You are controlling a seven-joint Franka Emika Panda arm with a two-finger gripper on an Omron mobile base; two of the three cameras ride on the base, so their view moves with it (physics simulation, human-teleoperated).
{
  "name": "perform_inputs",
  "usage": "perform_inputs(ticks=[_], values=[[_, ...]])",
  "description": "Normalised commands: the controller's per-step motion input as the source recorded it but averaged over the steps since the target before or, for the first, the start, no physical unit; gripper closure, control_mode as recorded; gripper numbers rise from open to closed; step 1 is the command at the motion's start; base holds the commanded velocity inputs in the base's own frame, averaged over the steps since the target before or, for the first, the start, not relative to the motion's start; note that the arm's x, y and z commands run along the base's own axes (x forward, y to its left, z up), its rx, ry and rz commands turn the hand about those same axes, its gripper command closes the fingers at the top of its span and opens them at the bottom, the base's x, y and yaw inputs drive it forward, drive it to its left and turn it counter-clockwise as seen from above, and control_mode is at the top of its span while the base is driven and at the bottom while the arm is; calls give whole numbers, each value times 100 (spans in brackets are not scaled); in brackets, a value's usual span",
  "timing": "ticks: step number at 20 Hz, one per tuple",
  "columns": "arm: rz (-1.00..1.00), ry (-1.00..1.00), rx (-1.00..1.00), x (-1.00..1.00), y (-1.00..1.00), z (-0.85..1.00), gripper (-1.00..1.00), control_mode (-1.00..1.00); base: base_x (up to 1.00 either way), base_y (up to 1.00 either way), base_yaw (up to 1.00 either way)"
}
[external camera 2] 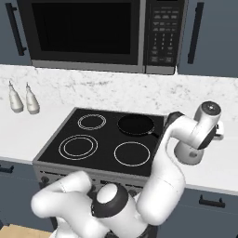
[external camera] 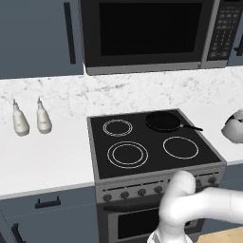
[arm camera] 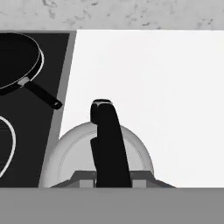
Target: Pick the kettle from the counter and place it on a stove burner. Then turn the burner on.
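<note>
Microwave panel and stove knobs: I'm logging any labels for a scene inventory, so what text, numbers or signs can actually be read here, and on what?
None can be read.
Microwave keypad: rows of small pale marks on the buttons, too small and blurred to read.
Stove knobs: no legible marking.
Black glass cooktop: white ring markings, no text.
Bottles, kettle, pan: no label visible.

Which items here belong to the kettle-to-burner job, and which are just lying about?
Part of the job:
- kettle, on the counter right of the cooktop
- stove burner, the large double ring at front left
- gripper, low over the kettle's dark handle
- stove knobs

Lying about:
- black frying pan on the rear right ring
- two bottles
- microwave
</note>
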Motion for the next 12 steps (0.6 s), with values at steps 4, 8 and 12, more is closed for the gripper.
perform_inputs(ticks=[4,8,12], values=[[0,-19,0,-12,100,28,100,-100,0,0,0],[0,-18,0,-17,100,53,100,-100,0,0,0],[0,-10,0,-19,100,76,100,-100,0,0,0]])
